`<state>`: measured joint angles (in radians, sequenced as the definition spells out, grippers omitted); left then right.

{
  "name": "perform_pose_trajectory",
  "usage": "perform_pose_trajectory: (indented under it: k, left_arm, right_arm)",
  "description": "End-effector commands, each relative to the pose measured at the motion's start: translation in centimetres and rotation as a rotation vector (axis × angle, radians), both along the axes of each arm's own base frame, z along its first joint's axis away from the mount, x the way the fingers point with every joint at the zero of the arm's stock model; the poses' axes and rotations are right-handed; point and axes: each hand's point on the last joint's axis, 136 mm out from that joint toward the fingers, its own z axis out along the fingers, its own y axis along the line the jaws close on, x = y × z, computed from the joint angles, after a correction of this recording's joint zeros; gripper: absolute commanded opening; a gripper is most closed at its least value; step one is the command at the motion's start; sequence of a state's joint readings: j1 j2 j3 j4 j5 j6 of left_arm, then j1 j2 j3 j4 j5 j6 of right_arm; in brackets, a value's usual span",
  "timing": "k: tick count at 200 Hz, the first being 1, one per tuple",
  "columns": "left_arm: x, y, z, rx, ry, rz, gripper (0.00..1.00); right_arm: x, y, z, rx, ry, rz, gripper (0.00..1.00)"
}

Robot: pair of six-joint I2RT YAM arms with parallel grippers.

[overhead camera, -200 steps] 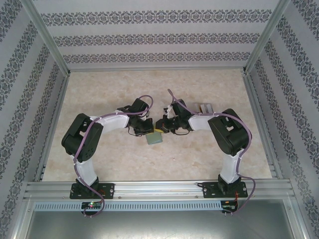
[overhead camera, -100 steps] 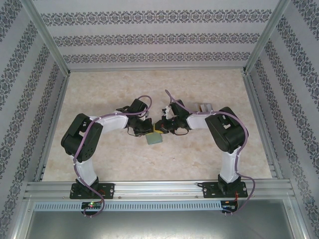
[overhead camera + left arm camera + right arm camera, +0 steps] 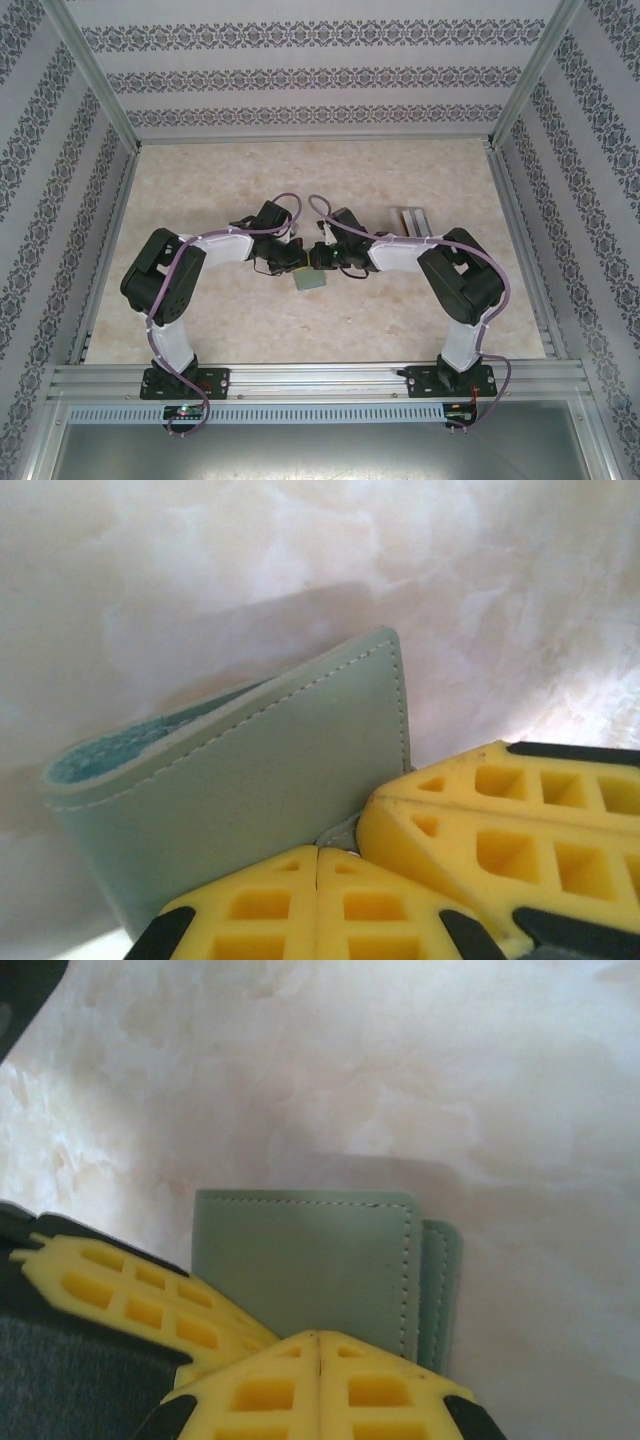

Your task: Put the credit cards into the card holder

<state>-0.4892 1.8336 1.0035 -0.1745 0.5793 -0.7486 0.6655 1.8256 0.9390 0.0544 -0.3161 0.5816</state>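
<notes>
Card holder (image 3: 240,780) sage-green, pale stitching, teal lining; left tool fingers (image 3: 250,910) yellow, black-edged; table (image 3: 250,170) beige marble.

The card holder (image 3: 311,281) lies on the tabletop (image 3: 230,170), near the middle and a bit toward the front. The left tool (image 3: 296,265) is at its back left edge. The right tool (image 3: 326,264) is at its back right edge. The two tools are side by side, just beside each other, over the card holder. A small rack (image 3: 408,217) stands on the tabletop behind and to the right, well apart from the card holder.
</notes>
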Motion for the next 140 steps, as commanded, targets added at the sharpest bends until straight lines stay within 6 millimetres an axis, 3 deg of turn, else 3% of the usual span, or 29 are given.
perform_pose_trajectory:
  k: [1,45,71,92,140]
  left_arm:
    - [-2.0,0.8,-5.2,0.098,0.069,-0.02,0.0]
    - [-1.6,0.1,-4.8,0.076,-0.006,-0.074,0.0]
    - [-1.7,0.2,-5.1,0.091,-0.01,-0.098,0.0]
    - [-1.8,0.1,-5.7,0.08,0.001,-0.099,0.0]
    - [-1.7,0.1,-5.7,0.074,-0.008,-0.095,0.0]
  right_arm:
    - [-6.3,-4.5,-5.1,-0.243,0.198,0.094,0.01]
    - [-3.2,-3.5,1.9,0.072,0.3,-0.002,0.03]
    - [-2.5,-3.4,4.6,0.106,0.324,-0.018,0.05]
    - [-2.4,-3.1,4.4,0.112,0.368,-0.023,0.05]
    - [-2.3,-2.0,1.9,0.124,0.481,-0.034,0.04]
